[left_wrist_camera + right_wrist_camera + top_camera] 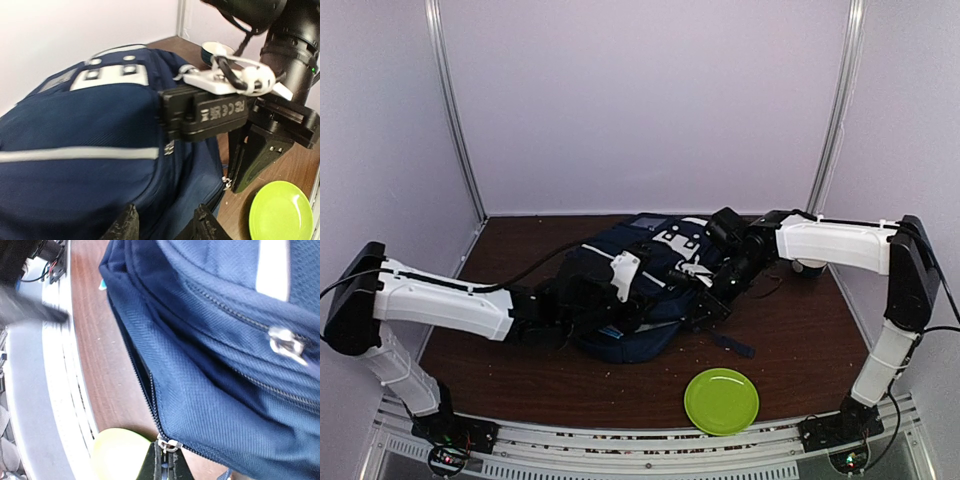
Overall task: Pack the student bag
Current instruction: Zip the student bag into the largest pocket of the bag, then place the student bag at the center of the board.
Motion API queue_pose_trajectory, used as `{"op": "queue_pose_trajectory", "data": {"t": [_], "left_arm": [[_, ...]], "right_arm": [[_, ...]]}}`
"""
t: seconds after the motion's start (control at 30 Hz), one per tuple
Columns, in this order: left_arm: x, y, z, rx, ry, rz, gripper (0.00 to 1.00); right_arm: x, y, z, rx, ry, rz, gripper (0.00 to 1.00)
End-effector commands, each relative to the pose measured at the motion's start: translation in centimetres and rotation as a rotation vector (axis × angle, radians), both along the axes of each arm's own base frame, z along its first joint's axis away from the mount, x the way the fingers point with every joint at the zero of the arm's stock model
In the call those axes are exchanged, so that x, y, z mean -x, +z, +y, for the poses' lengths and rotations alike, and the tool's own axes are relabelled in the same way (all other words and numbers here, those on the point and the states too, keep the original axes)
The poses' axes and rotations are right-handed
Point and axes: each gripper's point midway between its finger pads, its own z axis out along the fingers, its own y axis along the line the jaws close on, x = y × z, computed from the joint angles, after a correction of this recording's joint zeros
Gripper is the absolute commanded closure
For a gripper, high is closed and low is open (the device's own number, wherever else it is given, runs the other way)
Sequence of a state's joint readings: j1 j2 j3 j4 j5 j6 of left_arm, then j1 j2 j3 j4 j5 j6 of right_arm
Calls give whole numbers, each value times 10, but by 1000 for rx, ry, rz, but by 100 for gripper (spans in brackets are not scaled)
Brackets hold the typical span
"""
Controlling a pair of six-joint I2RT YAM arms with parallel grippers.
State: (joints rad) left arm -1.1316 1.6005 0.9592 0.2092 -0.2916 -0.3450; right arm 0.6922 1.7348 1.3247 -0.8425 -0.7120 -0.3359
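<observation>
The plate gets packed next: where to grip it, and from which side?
I'd pinch the green plate at its raised rim from above, one jaw inside, one outside, since it lies flat. Take the right edge, away from the bag.

The left arm (440,300) and the right arm (830,243) have white shells on their long links and black joints. A black cable (535,262) runs along the left one. The left tool (165,227) has black, rough fingers (126,225). The right wrist has a black block (210,112) with embossed letters under a white bracket (212,82).
</observation>
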Motion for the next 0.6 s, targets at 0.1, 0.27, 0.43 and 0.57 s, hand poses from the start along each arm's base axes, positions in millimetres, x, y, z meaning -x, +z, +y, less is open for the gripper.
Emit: {"op": "queue_pose_trajectory", "data": {"t": [0.1,0.27,0.43,0.57], "left_arm": [[27,-34,116,-47,269,83,62],[47,-57,178,-43,365,150,85],[32,-65,197,-84,424,142,100],[14,-69,180,-94,396,145,100]], "right_arm": [[51,6,38,-33,154,86,100],[61,-6,46,-2,209,57,100],[62,-16,42,18,213,55,100],[66,-22,34,36,218,46,100]]}}
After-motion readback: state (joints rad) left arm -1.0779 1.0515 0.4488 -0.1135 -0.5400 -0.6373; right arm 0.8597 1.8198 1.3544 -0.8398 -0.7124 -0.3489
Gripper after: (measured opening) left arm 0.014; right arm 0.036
